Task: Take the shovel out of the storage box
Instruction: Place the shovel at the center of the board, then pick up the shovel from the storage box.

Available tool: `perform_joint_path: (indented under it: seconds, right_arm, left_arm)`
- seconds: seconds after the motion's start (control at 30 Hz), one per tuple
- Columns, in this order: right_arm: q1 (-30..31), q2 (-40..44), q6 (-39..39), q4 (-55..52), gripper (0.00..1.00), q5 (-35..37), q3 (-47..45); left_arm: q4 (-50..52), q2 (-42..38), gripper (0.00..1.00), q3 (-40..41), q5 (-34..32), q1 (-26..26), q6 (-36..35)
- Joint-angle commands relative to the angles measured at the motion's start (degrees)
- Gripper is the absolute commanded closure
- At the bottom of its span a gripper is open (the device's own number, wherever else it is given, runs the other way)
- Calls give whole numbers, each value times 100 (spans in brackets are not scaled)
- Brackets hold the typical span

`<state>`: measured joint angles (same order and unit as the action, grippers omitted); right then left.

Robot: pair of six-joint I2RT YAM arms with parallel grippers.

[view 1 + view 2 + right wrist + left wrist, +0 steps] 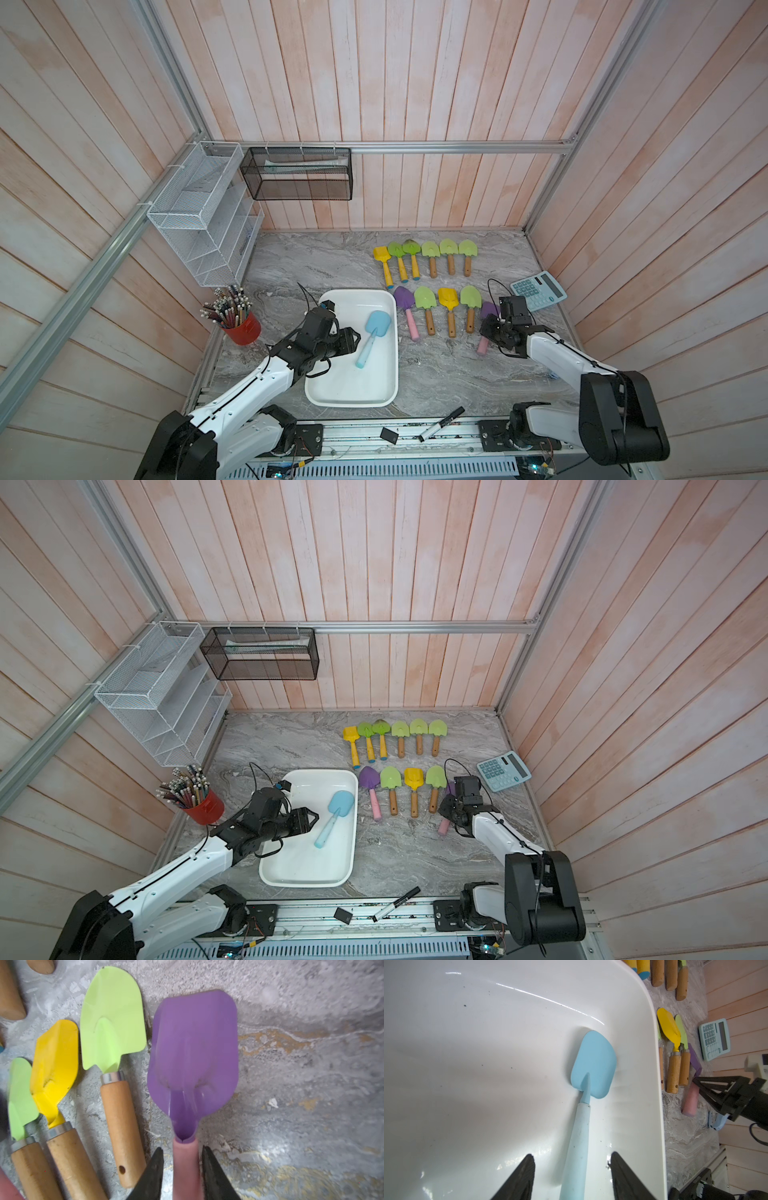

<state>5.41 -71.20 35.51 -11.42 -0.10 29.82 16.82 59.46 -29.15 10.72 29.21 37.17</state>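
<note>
Though obscure overhead, purple blade (pixel 193 1053) wrist-visible.

I count eleven shovels (pixel 449 299) on the surface (pixel 311 266) and one blue shovel (pixel 378 322) in the one storage box (pixel 353 384). Also one calculator (pixel 538 291), one pencil cup (pixel 244 330), one marker (pixel 441 423).

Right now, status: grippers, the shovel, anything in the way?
Left gripper open, fingers astride handle of blue shovel, lying flat in box. Right gripper open over purple shovel on table. Nothing blocking.

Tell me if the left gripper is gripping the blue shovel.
No, the left gripper straddles the shovel handle with clear gaps on both sides.
</note>
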Motion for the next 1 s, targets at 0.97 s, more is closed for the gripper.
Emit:
perform_joint_path:
  seconds: [0.97]
  right_arm:
    - [1479, 835, -308, 19, 56, -232, 890]
  left_arm:
    - [995, 2039, 40, -1171, -1651, 1649, -348]
